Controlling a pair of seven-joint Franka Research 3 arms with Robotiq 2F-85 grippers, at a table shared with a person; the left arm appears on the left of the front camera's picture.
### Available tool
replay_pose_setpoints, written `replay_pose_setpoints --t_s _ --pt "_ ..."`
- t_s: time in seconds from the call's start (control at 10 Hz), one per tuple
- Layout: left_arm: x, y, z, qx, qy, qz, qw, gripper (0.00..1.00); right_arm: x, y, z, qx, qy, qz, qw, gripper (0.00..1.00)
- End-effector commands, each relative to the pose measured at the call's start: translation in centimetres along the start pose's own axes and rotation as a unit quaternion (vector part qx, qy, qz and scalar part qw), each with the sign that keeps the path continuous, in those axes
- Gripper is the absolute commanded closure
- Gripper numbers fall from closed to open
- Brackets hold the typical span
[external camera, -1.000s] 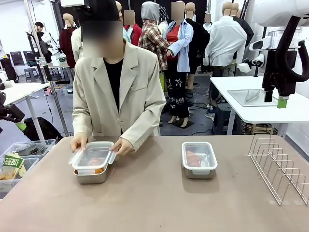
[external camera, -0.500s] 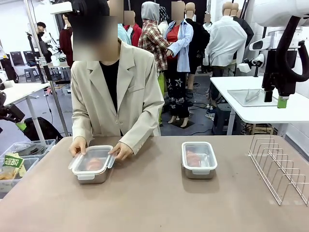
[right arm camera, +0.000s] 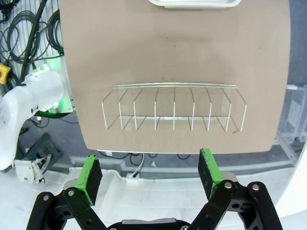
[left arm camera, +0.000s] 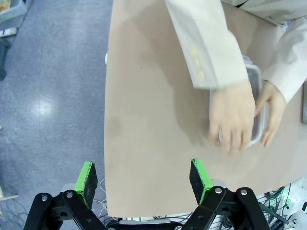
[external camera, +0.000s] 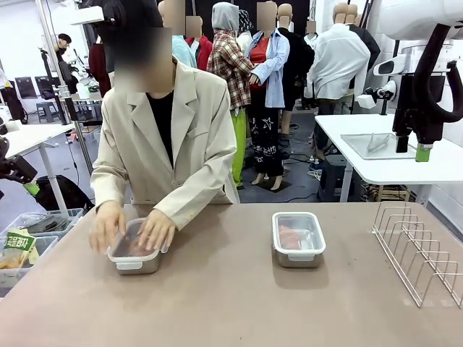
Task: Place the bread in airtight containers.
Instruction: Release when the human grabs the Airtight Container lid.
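Near the table's (external camera: 231,303) left edge, a person's hands (external camera: 155,230) press on one lidded container (external camera: 134,254); the other container (external camera: 298,238) sits mid-table with bread (external camera: 289,237) inside. My left gripper (left arm camera: 142,175) and right gripper (right arm camera: 149,173) gape wide, empty.

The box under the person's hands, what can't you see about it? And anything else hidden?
- Left box, front view: both hands cover the lid, and motion blurs them, so the bread inside and whether the lid is snapped shut stay unclear.
- Same box, left wrist view: hands and a sleeve hide most of it.
- Right box, right wrist view: cut off by the top edge.
- Wire rack, front view: cut off at the right edge.
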State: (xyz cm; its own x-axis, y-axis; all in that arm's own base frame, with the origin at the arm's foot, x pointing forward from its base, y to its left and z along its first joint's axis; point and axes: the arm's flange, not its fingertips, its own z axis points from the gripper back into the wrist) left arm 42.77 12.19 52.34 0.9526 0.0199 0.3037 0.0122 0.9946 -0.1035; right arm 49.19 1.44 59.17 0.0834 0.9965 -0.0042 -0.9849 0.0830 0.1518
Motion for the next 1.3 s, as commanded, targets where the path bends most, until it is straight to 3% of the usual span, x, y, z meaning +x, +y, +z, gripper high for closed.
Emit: replay_pose_setpoints --t_s 0.0,1.2 --pt "-0.07 0.10 0.07 -0.001 -0.004 0.002 1.000 0.00 -0.11 0.11 0.14 0.004 0.000 0.004 1.000 0.00" --pt "-0.07 0.10 0.07 -0.001 -0.004 0.002 1.000 0.00 -0.11 0.11 0.14 0.004 0.000 0.004 1.000 0.00"
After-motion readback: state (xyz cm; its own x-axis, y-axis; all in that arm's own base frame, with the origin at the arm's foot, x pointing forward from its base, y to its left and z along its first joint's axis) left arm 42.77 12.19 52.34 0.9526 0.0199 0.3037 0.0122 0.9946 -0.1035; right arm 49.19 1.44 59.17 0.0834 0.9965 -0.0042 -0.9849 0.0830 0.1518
